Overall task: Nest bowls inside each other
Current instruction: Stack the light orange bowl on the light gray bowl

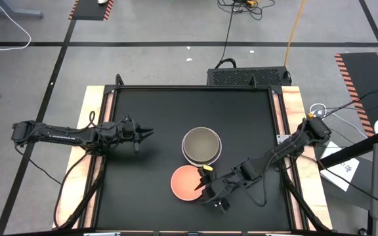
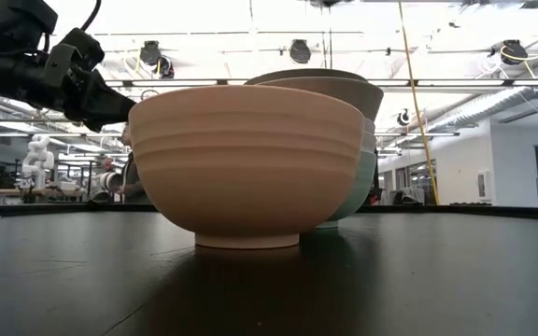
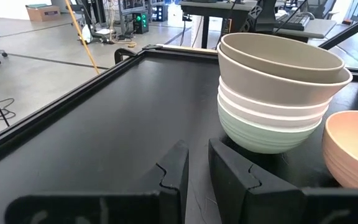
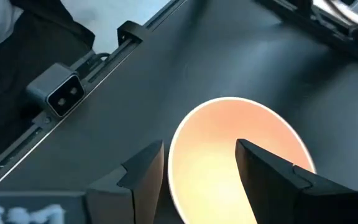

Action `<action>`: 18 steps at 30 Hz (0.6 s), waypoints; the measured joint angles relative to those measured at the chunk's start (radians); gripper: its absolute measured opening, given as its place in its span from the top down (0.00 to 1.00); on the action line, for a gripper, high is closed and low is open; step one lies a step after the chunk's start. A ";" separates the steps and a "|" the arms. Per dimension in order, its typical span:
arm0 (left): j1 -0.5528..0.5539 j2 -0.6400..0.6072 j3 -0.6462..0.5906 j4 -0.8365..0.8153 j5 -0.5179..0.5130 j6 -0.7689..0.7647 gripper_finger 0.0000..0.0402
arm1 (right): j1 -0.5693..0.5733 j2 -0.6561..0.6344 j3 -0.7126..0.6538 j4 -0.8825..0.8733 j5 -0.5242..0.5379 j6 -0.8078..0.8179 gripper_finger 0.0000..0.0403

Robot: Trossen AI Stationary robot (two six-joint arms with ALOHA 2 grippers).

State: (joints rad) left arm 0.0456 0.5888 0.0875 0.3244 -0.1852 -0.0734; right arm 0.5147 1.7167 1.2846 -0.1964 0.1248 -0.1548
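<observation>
A peach-orange bowl (image 1: 184, 183) (image 2: 246, 168) (image 4: 229, 143) stands upright on its foot on the black table, near the near edge. Just behind it is a nested stack of bowls (image 1: 202, 145) (image 3: 272, 93): mint green at the bottom, white above it, then beige, with an olive-grey one on top. My right gripper (image 1: 201, 185) (image 4: 197, 163) is open at the peach bowl's right rim, one finger outside the wall and one over the hollow. Whether they touch does not show. My left gripper (image 1: 151, 132) (image 3: 197, 165) is slightly open and hovers left of the stack.
The table's raised black rim (image 1: 189, 88) runs along its edges, with wooden strips (image 1: 92, 131) beyond it on both sides. A small camera block (image 4: 61, 93) sits on the near rim. Bare black surface lies between the left gripper and the stack.
</observation>
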 joint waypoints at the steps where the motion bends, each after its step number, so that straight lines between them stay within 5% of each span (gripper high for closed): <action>1: 0.000 0.000 0.000 0.000 0.000 0.000 0.84 | 0.003 -0.008 0.000 -0.009 0.010 0.000 0.52; 18: 0.000 0.000 0.000 0.001 0.000 0.007 0.84 | -0.001 -0.286 -0.035 -0.260 0.135 0.086 0.52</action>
State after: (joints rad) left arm 0.0456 0.5887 0.0875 0.3258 -0.1854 -0.0664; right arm 0.5142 1.4312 1.2493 -0.4560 0.2598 -0.0687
